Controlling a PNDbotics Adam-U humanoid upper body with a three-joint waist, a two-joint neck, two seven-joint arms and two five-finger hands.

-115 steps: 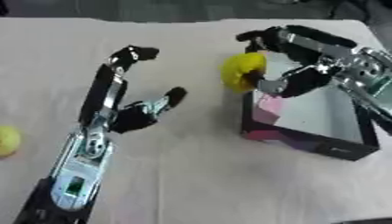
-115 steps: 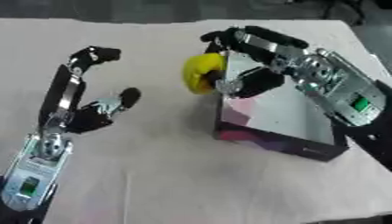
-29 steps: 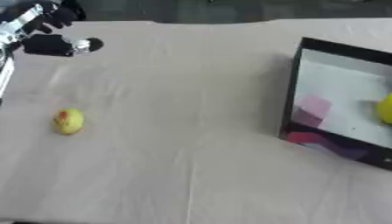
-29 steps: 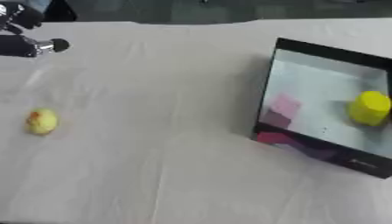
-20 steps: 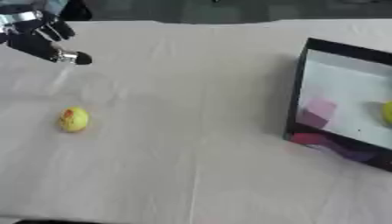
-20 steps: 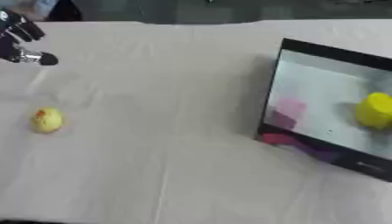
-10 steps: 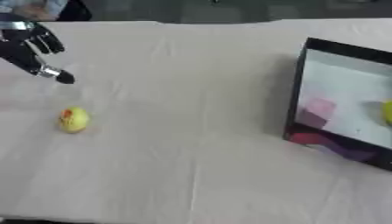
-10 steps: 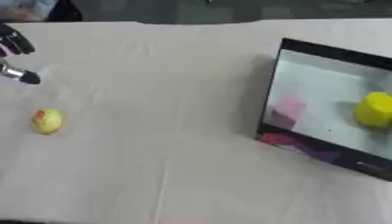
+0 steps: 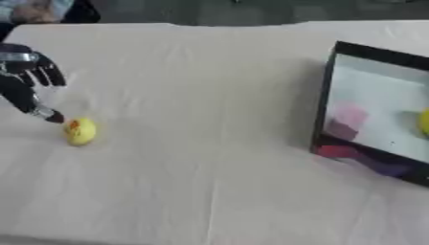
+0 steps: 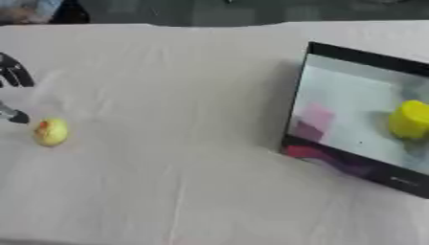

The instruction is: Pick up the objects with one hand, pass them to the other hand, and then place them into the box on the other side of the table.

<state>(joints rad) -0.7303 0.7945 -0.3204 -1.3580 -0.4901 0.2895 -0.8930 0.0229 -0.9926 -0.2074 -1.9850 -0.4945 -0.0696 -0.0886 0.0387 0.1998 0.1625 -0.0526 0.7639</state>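
Observation:
A small yellow fruit with a red spot lies on the cloth at the left. My left hand hangs just up and left of it, open, fingers spread, one fingertip almost at the fruit. At the right stands a black-rimmed box with a pale floor. A yellow object lies inside it, along with a pink patch. My right hand shows in neither view.
The table is covered with a beige cloth that runs to its far edge. Wide room lies between the fruit and the box.
My left hand has come from the far left corner toward the small yellow fruit. The yellow object that my right hand held over the box now lies in it, and the right hand has left.

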